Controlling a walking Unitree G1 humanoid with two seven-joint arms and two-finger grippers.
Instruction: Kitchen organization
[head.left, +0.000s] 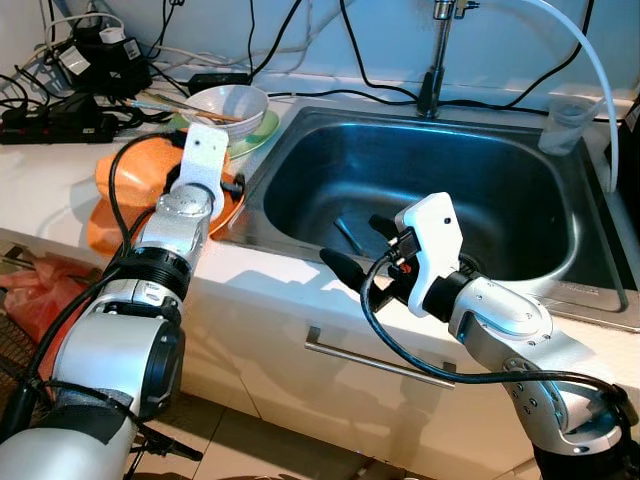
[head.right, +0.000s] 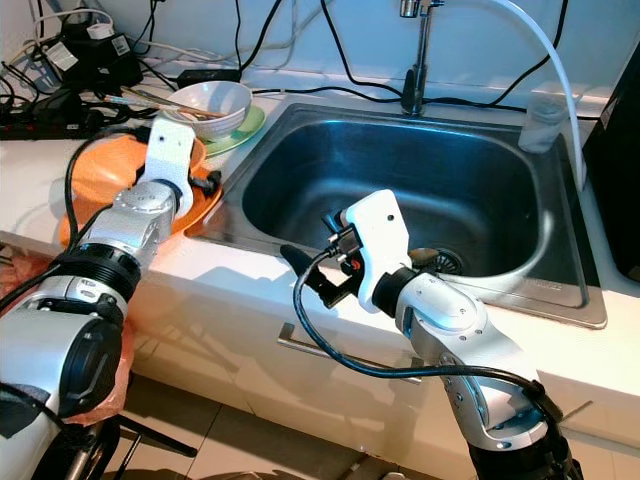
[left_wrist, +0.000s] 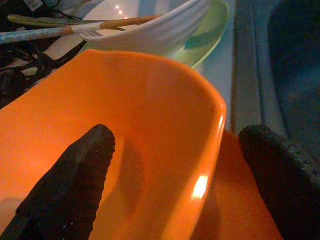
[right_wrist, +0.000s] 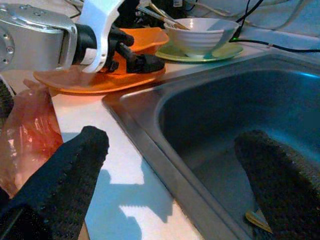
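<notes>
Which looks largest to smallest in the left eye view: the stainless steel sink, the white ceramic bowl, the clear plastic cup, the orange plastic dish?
1. Stainless steel sink
2. Orange plastic dish, partly hidden by the left arm
3. White ceramic bowl
4. Clear plastic cup

The dish sits nearer the camera than the bowl, which may exaggerate the gap.

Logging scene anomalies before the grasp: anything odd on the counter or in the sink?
Yes. The power strip and a tangle of cables lie on the counter close to the sink, a wet spot. Chopsticks rest askew across the white bowl.
</notes>
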